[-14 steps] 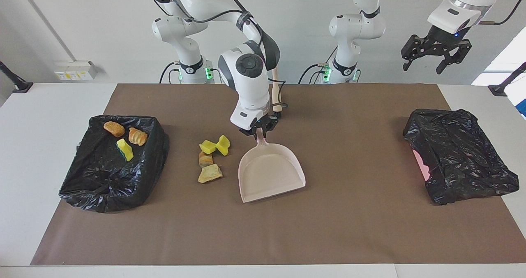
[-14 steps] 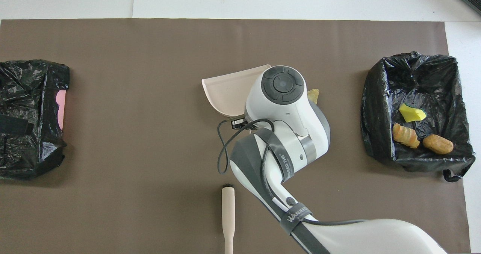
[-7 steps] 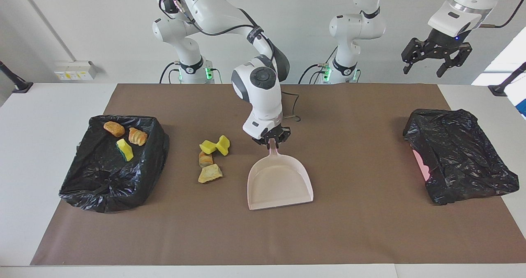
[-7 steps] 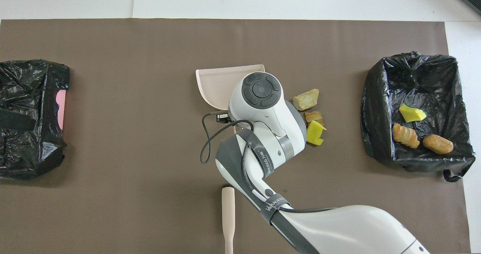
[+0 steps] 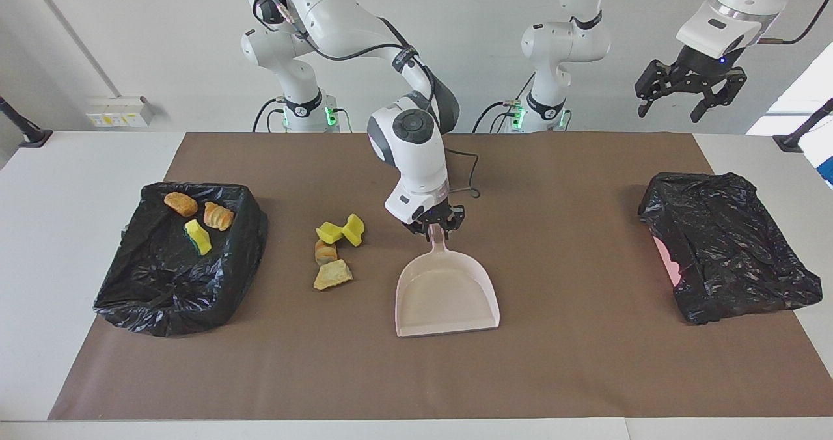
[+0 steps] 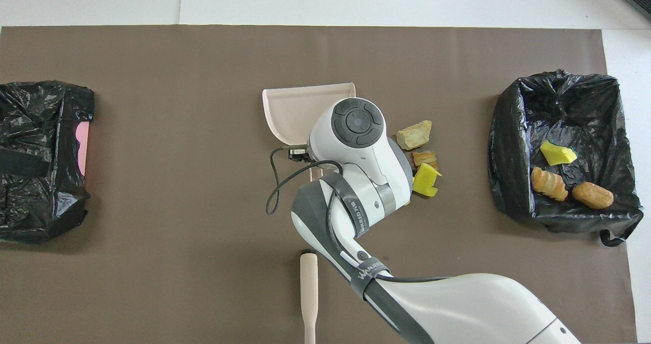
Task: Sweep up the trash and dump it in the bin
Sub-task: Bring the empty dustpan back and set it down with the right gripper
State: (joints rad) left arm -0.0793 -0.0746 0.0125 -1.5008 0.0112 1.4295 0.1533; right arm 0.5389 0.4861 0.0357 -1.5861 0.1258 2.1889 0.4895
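My right gripper [image 5: 436, 226] is opening around the handle of the pale pink dustpan [image 5: 448, 293], which lies low on the brown mat with its mouth facing away from the robots. Loose trash sits beside the pan toward the right arm's end: two yellow sponge pieces [image 5: 341, 231] and two bread lumps [image 5: 332, 275]. The black-bagged bin [image 5: 250, 232] at the right arm's end holds two bread pieces [image 5: 218, 215] and a sponge [image 5: 197, 236]. My left gripper [image 5: 690, 95] is open, empty and raised high at the left arm's end. In the overhead view the right arm covers its own gripper.
A second black-bagged bin [image 5: 735, 245], with pink showing at its edge, lies at the left arm's end. A pale brush handle [image 6: 308, 293] lies on the mat close to the robots. A black cable [image 6: 277, 186] hangs from the right wrist.
My right gripper has carried the dustpan away from the trash pile toward the left arm's end, keeping its mouth facing away from the robots. Most of the pile now shows in the overhead view.
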